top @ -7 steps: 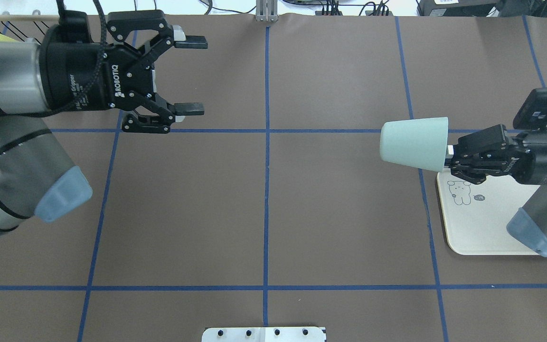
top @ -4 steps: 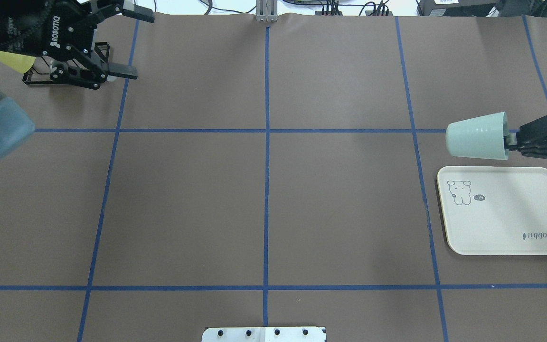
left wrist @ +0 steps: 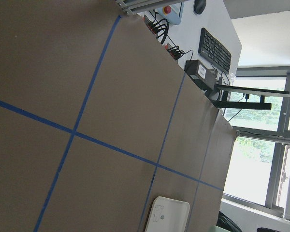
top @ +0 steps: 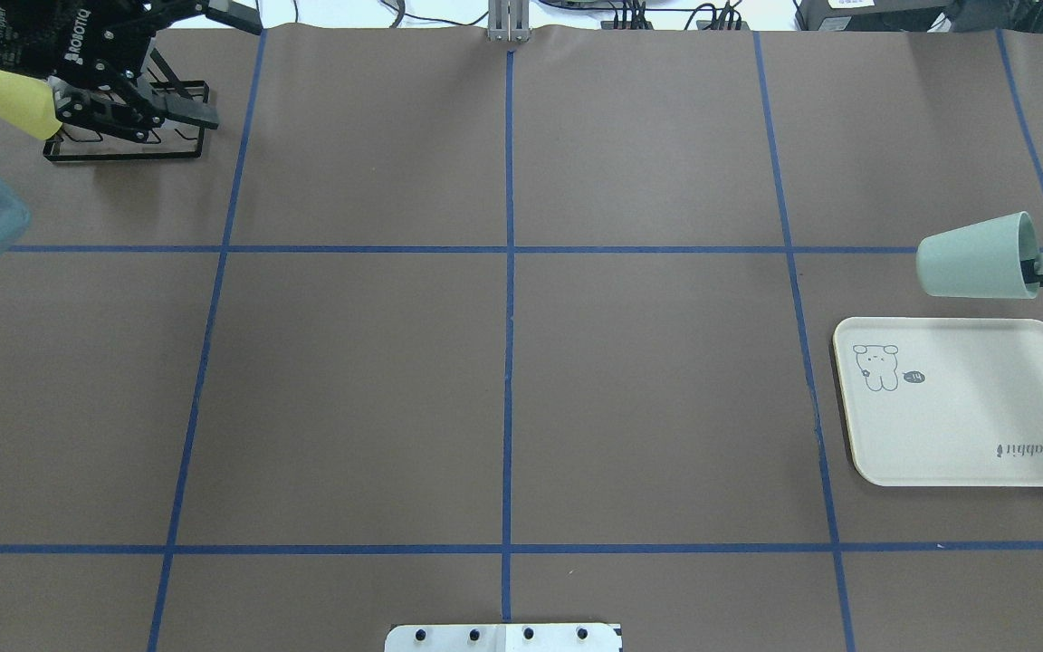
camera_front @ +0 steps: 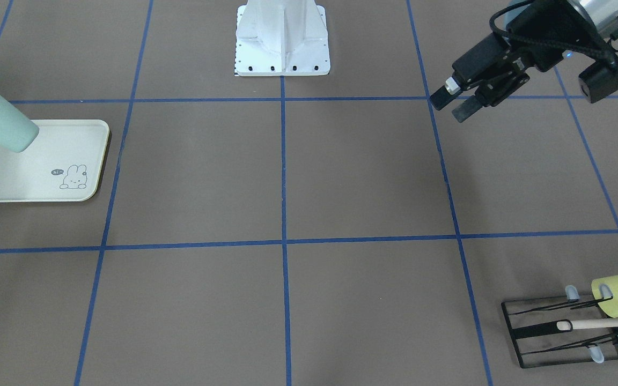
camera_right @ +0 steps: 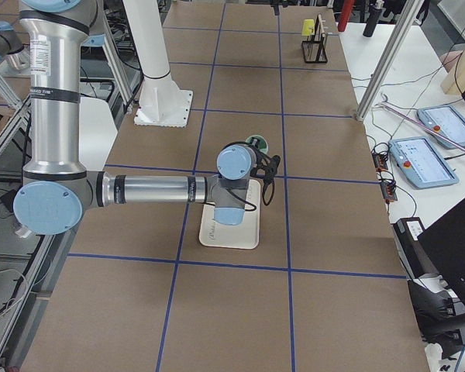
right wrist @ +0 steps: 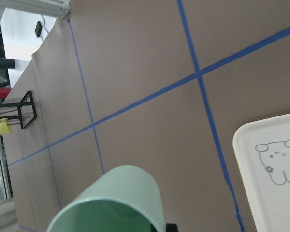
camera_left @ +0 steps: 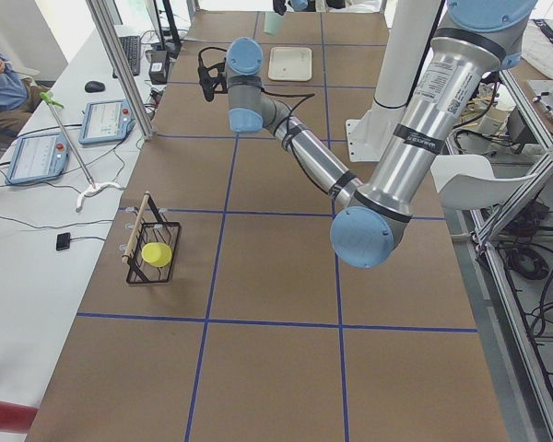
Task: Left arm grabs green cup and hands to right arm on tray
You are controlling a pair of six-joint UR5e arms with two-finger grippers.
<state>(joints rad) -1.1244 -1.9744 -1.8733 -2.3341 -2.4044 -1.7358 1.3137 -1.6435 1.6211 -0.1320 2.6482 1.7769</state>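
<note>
Robotics lab, blue-taped grid table (top: 349, 380), teach pendants (camera_left: 106, 122), keyboard (camera_left: 130, 53)

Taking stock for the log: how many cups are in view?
2. The green cup is held sideways by the right gripper near the tray; the yellow-green cup hangs on the black wire rack. None seem hidden.

The tabletop (top: 648, 407) wears a matt brown paper-like sheet ruled with blue tape (top: 509, 362). The green cup (top: 970, 268) is smooth plastic (barely any shine); the tray (top: 965, 426) looks smooth too. The rack (camera_front: 534, 329) is black wire, its rod (camera_front: 604, 323) bare wood.
</note>
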